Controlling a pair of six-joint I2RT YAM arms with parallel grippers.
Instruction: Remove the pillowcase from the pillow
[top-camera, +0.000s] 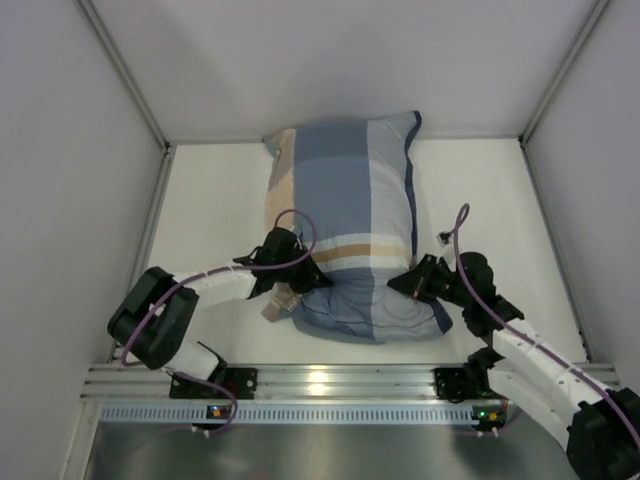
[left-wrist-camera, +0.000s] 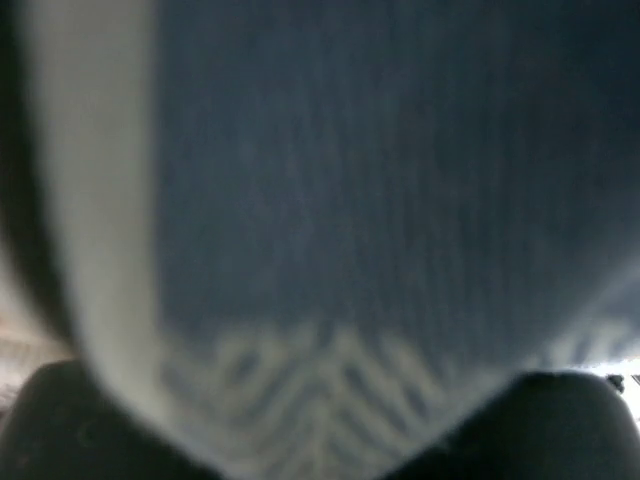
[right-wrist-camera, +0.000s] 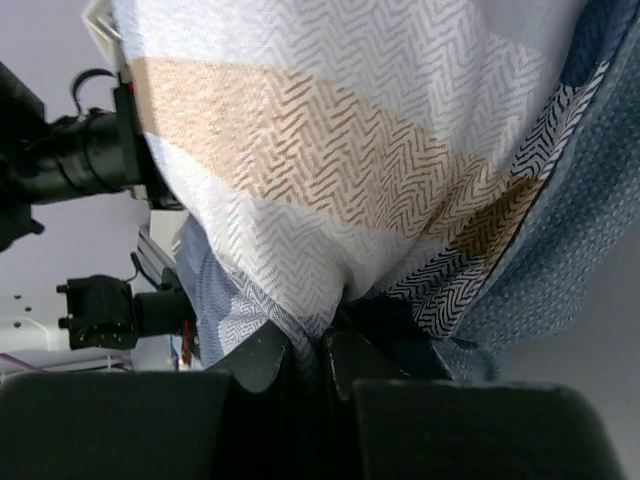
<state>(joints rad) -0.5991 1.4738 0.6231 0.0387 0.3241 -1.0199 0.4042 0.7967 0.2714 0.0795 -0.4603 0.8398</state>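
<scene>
The pillowcase (top-camera: 350, 210), blue-grey with light blue, white and tan stripes, lies lengthwise on the white table (top-camera: 210, 200), plump with the pillow hidden inside it. My left gripper (top-camera: 297, 283) is pressed into its near left side. In the left wrist view blurred blue cloth (left-wrist-camera: 380, 200) fills the frame and puckers down between the dark fingers (left-wrist-camera: 560, 430). My right gripper (top-camera: 402, 283) is at the near right side. Its fingers (right-wrist-camera: 265, 355) are shut on a pinched fold of the striped cloth (right-wrist-camera: 330, 150).
White walls close in the table at the left, right and back. A metal rail (top-camera: 320, 380) runs along the near edge between the arm bases. The left arm (right-wrist-camera: 70, 160) shows beyond the cloth in the right wrist view.
</scene>
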